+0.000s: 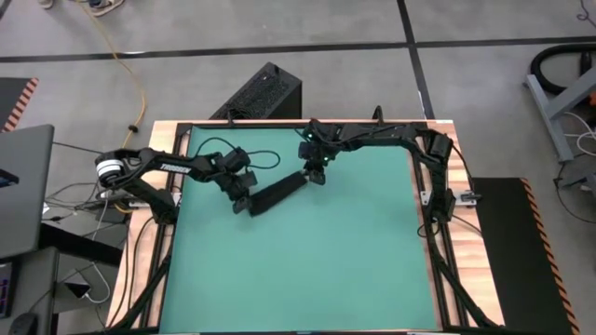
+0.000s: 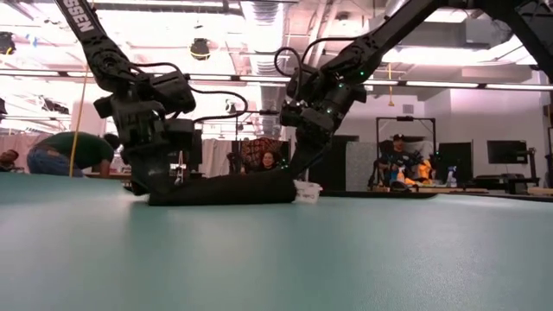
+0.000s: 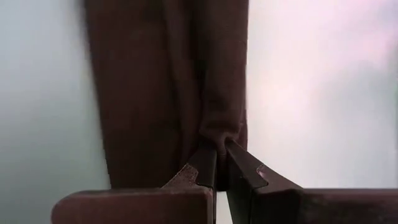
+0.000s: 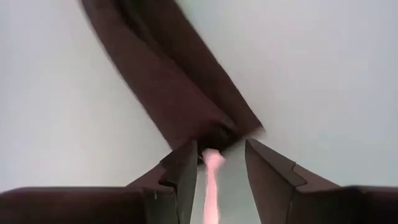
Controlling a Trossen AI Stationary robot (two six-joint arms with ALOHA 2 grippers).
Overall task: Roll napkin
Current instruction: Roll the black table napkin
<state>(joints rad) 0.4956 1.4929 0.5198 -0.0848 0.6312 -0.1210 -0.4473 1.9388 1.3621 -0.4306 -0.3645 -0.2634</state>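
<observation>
The green matted surface point(image 1: 307, 270) is bordered by a wooden frame; a rigid black vented box point(image 1: 261, 91) sits beyond its far edge. The black cloth napkin point(image 1: 277, 194), a narrow roll, lies diagonally on the surface. The left gripper point(image 1: 240, 197) pinches one end; the right gripper point(image 1: 315, 174), parted, straddles the white-tagged end.

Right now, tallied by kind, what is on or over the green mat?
Rolled black napkin: 1
White tag at its end: 1
Grippers at the napkin's two ends: 2, left gripper, fingers pinching the cloth, and right gripper, fingers apart
Total: 4
</observation>
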